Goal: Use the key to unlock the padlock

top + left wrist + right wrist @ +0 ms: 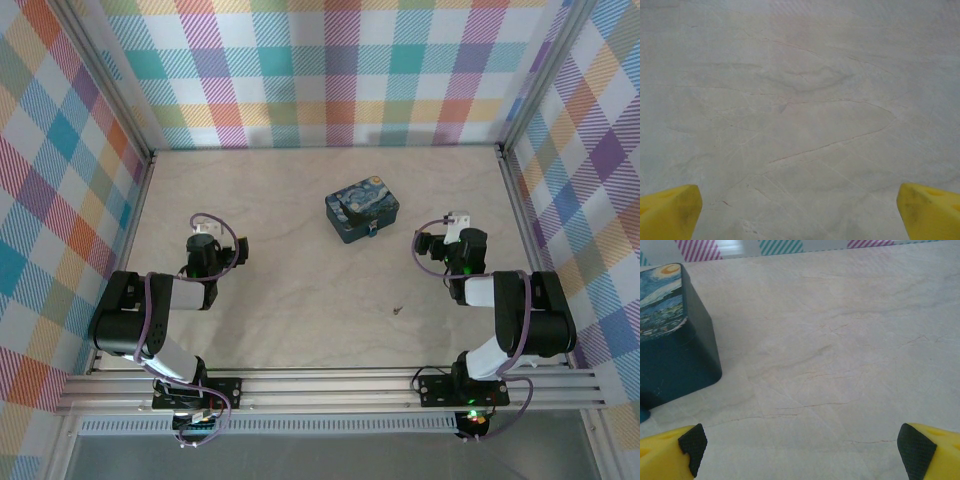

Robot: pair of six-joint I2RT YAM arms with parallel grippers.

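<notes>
Left gripper (797, 205) and right gripper (802, 442) both gape empty, well apart, ready for a first pick. The key (398, 310) lies loose toward the worktop's (300, 330) near edge. The padlock (372, 232), seemingly, hangs on the box's (362, 205) near face, mid-worktop.

Black and white left arm (150, 320) and right arm (515, 325), each looped with purple cables (149, 310); yellow fingers (670, 212); the right gripper (800, 452) has black pads (692, 442)

No text, number, brand or sign can be read in any view. The box (362, 210), upper middle of the top view and at the left edge of the right wrist view, bears only a swirling night-sky print.
</notes>
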